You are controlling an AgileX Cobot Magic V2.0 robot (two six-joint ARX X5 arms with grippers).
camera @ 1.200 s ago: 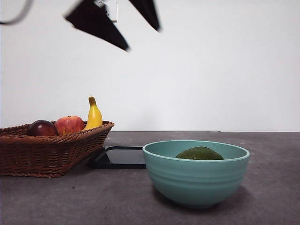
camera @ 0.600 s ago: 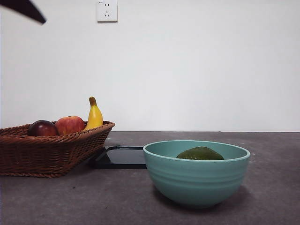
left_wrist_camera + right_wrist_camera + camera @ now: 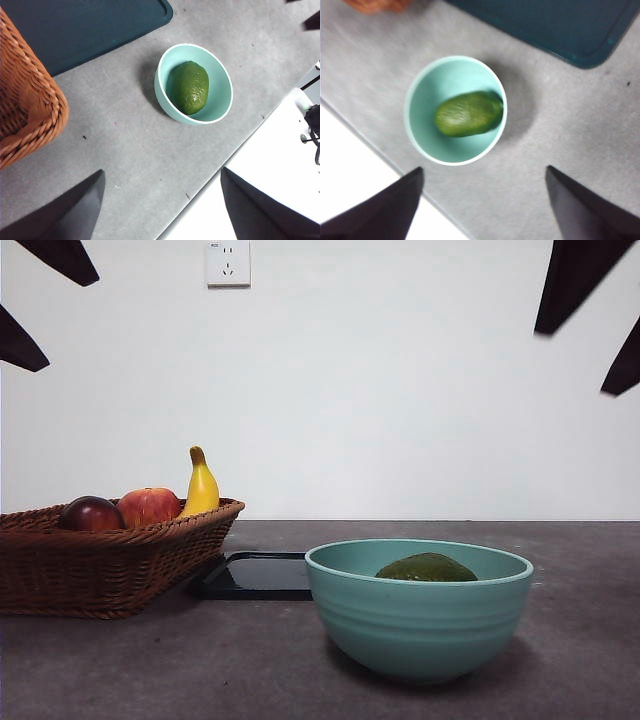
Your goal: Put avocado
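The avocado (image 3: 427,567) is dark olive green and lies inside a light teal bowl (image 3: 418,625) at the middle right of the table. It also shows lying in the bowl in the left wrist view (image 3: 190,87) and in the right wrist view (image 3: 468,114). My left gripper (image 3: 162,172) is open and empty, high above the table beside the bowl (image 3: 165,97). My right gripper (image 3: 484,169) is open and empty, high above the bowl (image 3: 420,130). In the front view only black jaw tips show, at the top left corner (image 3: 62,260) and the top right corner (image 3: 572,280).
A wicker basket (image 3: 100,565) at the left holds a dark red-purple fruit (image 3: 90,513), a red-yellow apple (image 3: 148,506) and a banana (image 3: 200,485). A dark flat tray (image 3: 258,575) lies behind, between basket and bowl. The table's edge runs close to the bowl (image 3: 210,170).
The gripper that hung at the top centre-left has moved away to the top left corner. Two black tips have come into view at the top right corner. Avocado and bowl have not moved.
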